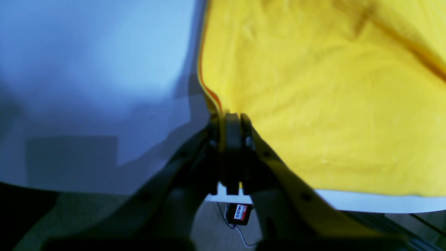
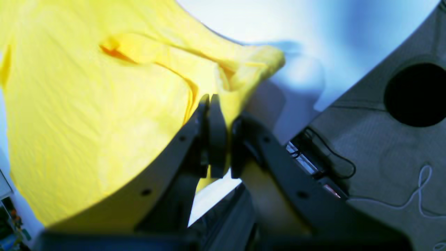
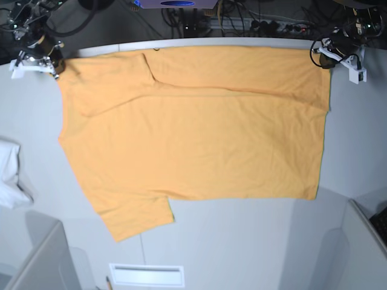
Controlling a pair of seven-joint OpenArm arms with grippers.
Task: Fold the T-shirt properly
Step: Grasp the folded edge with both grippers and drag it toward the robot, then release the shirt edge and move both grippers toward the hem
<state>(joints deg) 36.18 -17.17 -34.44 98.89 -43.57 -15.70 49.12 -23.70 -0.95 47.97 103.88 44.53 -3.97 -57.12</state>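
Note:
The light-orange T-shirt [image 3: 193, 133] lies spread flat on the grey table [image 3: 242, 241], one sleeve pointing to the near left. My left gripper [image 3: 326, 57] is at the shirt's far right corner; in the left wrist view it [image 1: 231, 120] is shut on the shirt's edge [image 1: 313, 104]. My right gripper [image 3: 57, 65] is at the far left corner; in the right wrist view it [image 2: 216, 101] is shut on a bunched fold of the shirt [image 2: 87, 122]. The far edge is folded over toward the near side.
A small white cloth [image 3: 11, 175] lies at the table's left edge. Cables and gear [image 3: 242, 18] crowd behind the table's far edge. A white slot [image 3: 146, 275] sits at the near edge. Grey panels stand at both near corners.

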